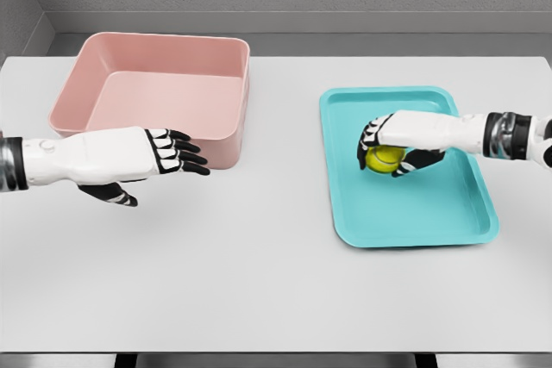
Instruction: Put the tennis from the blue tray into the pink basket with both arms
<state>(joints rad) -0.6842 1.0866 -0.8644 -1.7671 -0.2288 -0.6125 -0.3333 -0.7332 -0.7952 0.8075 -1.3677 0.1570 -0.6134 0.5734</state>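
Note:
A yellow-green tennis ball (385,159) lies in the blue tray (431,213) on the right of the table. My right hand (390,146) comes in from the right edge and its fingers curl over the top and sides of the ball. The pink basket (226,127) stands at the back left, with nothing seen inside. My left hand (168,165) hovers in front of the basket's near wall, fingers stretched out towards the right, holding nothing.
The white table (259,273) spreads wide between basket and tray and towards the front edge. A grey wall rises behind the table's far edge.

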